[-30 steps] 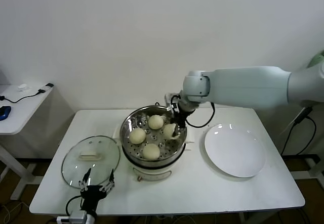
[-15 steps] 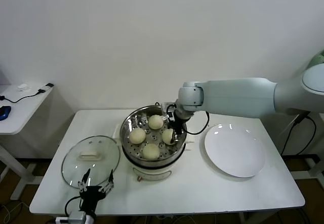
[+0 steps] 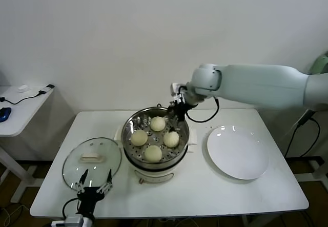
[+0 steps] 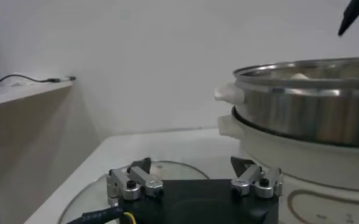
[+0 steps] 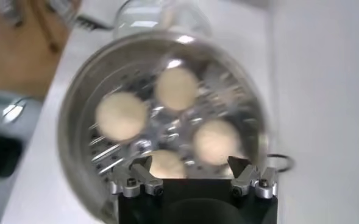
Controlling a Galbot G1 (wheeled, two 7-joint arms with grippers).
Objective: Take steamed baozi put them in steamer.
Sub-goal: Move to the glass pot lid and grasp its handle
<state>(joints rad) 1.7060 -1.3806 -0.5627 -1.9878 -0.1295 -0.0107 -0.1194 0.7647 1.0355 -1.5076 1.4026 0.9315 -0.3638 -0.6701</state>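
Currently left gripper (image 3: pixel 93 182) idles spread at the worktop's (image 3: pixel 205 186) 7 o'clock edge, by the glass lid (image 3: pixel 91 157). All four steamed baozi (image 3: pixel 171 139) sit in the steamer (image 3: pixel 155 137) at 12, 3, 6 and 9 o'clock; smooth, cream, round, no long axis. Right gripper (image 3: pixel 177 106) hangs spread and empty above the steamer's 1 o'clock rim, nearest bun toward 7 o'clock below it. White plate (image 3: pixel 237 151) is bare, so loading looks finished.

Even bright light; blurred right wrist view
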